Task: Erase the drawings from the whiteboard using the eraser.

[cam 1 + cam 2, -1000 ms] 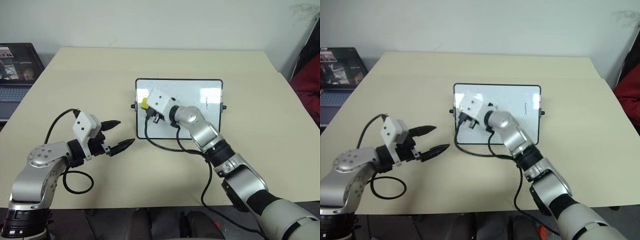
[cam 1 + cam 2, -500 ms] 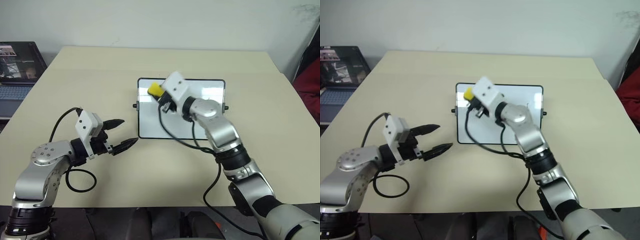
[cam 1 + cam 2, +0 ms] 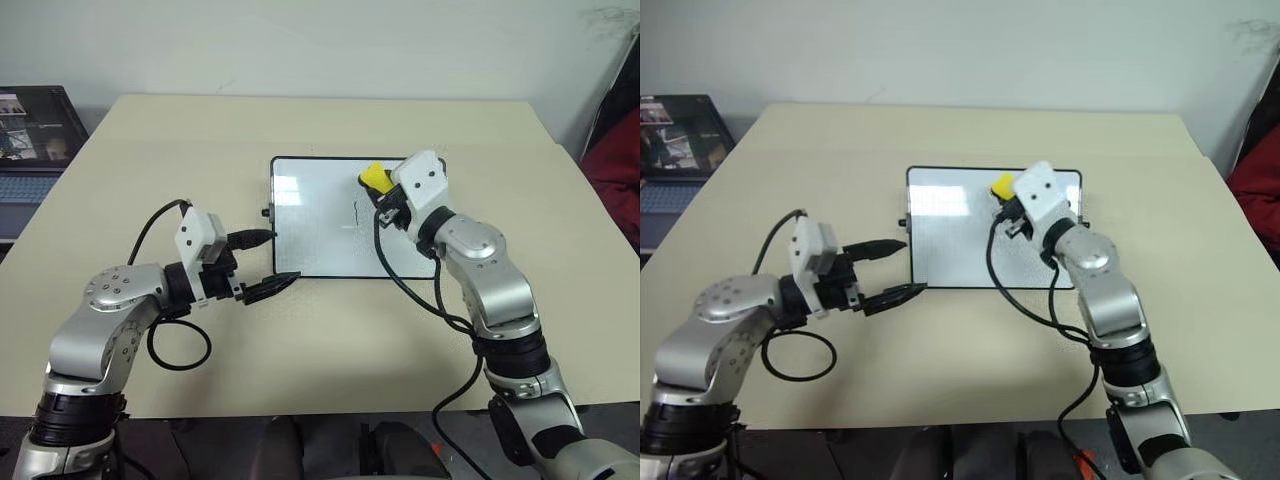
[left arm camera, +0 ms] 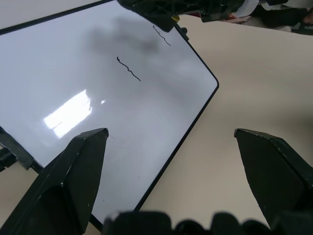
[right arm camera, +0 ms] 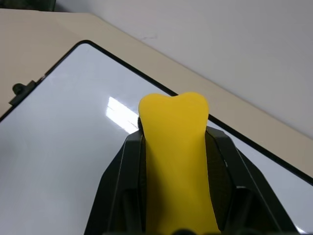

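Right gripper (image 3: 378, 186) clamped on yellow eraser (image 3: 374, 177), squeezed between jaws, above upper-right part of whiteboard (image 3: 310, 235), frame centre. Left gripper (image 3: 268, 262) jaws wide, empty, at board's lower-left edge. Board's left part looks clean. Two drawings (image 4: 128, 68) remain, toward board's middle and right. Judged part done; remaining strokes need wiping.

Head pair overhead, wrists close, whiteboard (image 3: 330, 215) shared
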`<state>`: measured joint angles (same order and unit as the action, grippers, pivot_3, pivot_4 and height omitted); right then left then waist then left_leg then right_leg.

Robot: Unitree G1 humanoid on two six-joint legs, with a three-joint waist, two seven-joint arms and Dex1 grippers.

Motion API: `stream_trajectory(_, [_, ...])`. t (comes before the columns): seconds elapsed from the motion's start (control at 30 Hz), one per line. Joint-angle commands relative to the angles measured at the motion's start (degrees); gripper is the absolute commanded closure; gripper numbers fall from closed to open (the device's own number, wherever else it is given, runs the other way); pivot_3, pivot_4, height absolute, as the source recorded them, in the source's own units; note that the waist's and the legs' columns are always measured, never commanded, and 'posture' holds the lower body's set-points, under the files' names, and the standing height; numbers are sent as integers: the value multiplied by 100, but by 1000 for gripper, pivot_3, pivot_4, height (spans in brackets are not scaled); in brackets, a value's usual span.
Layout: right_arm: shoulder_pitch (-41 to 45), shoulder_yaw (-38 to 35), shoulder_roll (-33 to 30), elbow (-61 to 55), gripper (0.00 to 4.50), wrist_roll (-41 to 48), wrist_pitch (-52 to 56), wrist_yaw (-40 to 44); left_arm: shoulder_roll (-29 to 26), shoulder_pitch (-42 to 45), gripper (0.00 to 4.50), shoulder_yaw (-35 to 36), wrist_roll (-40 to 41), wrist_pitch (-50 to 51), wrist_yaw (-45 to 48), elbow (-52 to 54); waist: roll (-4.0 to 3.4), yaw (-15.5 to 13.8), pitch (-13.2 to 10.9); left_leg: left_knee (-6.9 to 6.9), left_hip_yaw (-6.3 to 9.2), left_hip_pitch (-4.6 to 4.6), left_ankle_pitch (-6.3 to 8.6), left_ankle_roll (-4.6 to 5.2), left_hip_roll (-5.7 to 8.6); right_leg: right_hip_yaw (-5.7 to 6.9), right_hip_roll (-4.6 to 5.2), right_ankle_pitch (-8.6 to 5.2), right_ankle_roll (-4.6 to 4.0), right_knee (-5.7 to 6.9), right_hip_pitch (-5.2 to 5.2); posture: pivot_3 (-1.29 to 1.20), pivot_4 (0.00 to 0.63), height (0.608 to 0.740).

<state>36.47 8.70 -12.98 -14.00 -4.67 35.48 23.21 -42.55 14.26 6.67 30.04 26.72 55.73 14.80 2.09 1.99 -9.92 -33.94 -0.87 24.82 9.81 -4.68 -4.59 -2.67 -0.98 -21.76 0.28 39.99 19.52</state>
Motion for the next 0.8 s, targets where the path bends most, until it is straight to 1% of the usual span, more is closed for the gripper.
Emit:
stream_trajectory(0.03, [399,158,-96,260,3236,-159,-287,-37,4,252,0,-109,-368,-274,-123,-338,-1,-2,-1,0,-2,0,0,0,1,0,0,0,0,0,0,0,150,740])
stream_trajectory(0.23, [845,383,-73,1362,3236,-357,-846,-123,73,425,0,-264,-437,-403,15,-451,0,-14,0,-2,-10,1,0,1,2,-2,1,0,0,-2,1,0,150,740])
stream_trajectory(0.4, [890,529,2,2077,3236,-449,-1243,-134,43,426,0,-261,-429,-383,87,-429,0,-14,0,-1,-11,1,0,0,1,-4,2,0,0,-2,1,0,150,740])
stream_trajectory(0.53, [750,690,-11,2401,3236,-553,-1457,-95,21,424,0,-236,-392,-332,103,-372,1,0,1,-5,-12,-1,0,1,0,-5,2,0,0,1,-2,0,150,740])
stream_trajectory(0.8, [229,1019,-30,2569,3236,-757,-1582,44,29,364,0,-199,-363,-263,111,-286,4,-2,3,-10,-3,-17,0,1,0,1,2,0,0,7,-23,0,150,740])
